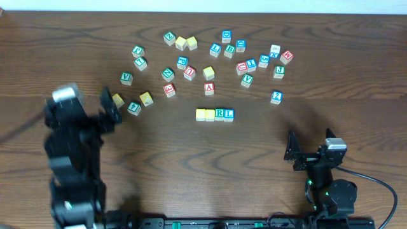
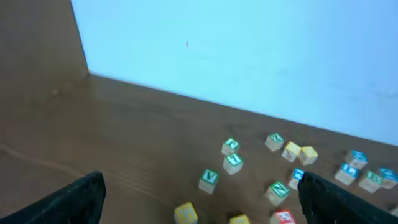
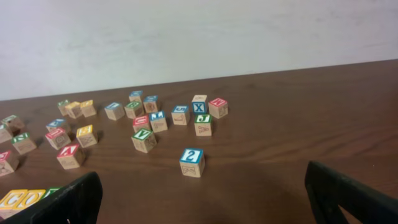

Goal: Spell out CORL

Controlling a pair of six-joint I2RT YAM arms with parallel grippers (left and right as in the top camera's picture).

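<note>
A row of four wooden letter cubes (image 1: 214, 114) lies at the middle of the dark brown wooden desk (image 1: 191, 172), the cubes touching side by side. From left to right they are two yellow-topped cubes, a green R and a blue L; the right wrist view catches the left end of the row in its lower left corner, where the yellow letters read C and O. On the far side of the row, near it but apart, stands a red-edged wooden cube marked A (image 1: 209, 88); a scatter of loose wooden letter cubes (image 1: 189, 72) spreads across the far half of the desk; a blue-edged wooden cube marked 2 (image 1: 276, 97) sits alone to the right, nearer than the other loose cubes on that side.

The left tool (image 1: 110, 107) is at the left of the desk, well apart from the row, its fingers spread wide and holding nothing; a plain yellow wooden cube (image 1: 117, 100) lies on the desk far below its raised tip. The right tool (image 1: 293, 151) hangs at the near right, its fingers likewise wide apart and empty, apart from both the row and the cube marked 2.
</note>
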